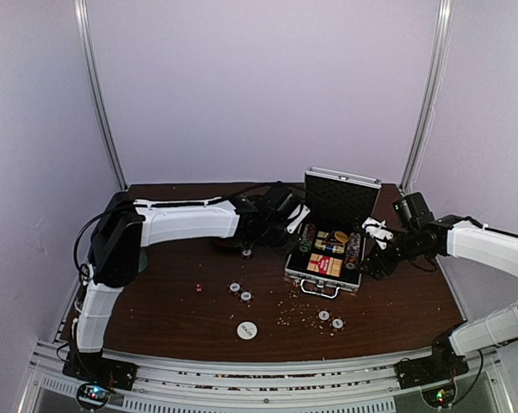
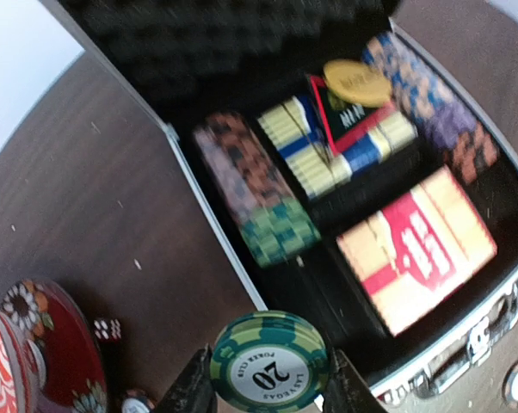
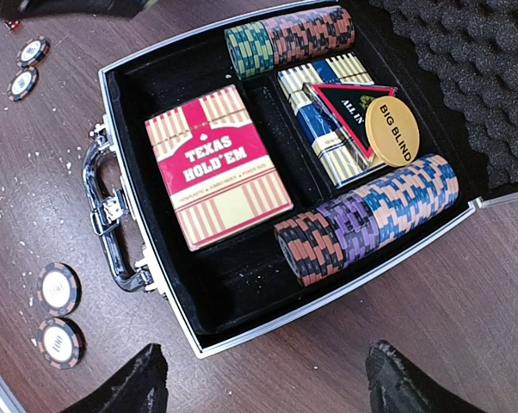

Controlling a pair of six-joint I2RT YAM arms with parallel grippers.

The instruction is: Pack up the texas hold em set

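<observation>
The silver briefcase (image 1: 340, 200) lies open at the table's middle right, lid up, with rows of poker chips (image 3: 371, 215) along both sides and the red-yellow card box (image 3: 216, 168) in its black tray. My left gripper (image 2: 269, 379) is shut on a small stack of green chips (image 2: 269, 360) marked 20. It hangs just above the case's near-left corner (image 2: 242, 271), beside the green chip row (image 2: 278, 231). My right gripper (image 3: 263, 387) stands open and empty over bare table, just outside the case's right rim (image 3: 328, 301).
Loose chips lie in pairs on the table (image 1: 240, 292) (image 1: 330, 319) (image 3: 58, 288), with a white disc (image 1: 247, 329) near the front and a tiny red die (image 1: 198, 287) at the left. A red-white bowl (image 2: 35, 344) stands left of the case, with dice (image 2: 107, 329) beside it. Crumbs dot the wood.
</observation>
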